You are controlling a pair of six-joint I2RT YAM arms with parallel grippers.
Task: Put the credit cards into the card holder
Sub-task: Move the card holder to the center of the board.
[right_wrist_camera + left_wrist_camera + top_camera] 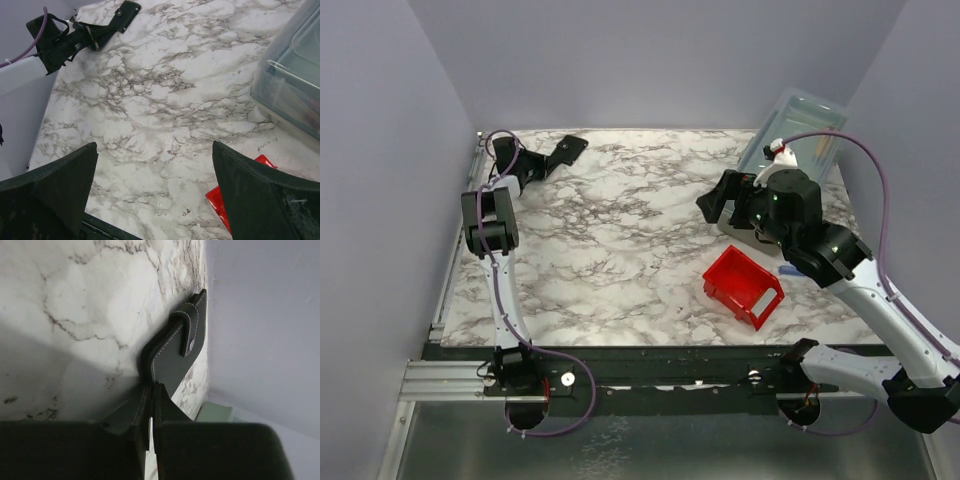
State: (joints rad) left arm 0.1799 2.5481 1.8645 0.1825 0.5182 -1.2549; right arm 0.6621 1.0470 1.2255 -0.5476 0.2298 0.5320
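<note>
The card holder is a flat black wallet lying at the table's far left corner, close to the wall. In the left wrist view its stitched flap and snap show, and its near edge runs between my fingers. My left gripper is shut on that edge of the card holder. My right gripper hangs open over bare marble at mid right, nothing between its fingers. No credit cards show in any view.
A red bin lies tipped on the table near my right arm; its corner shows beside my right finger. A clear lidded box stands at the far right corner. Walls close in the left, back and right sides.
</note>
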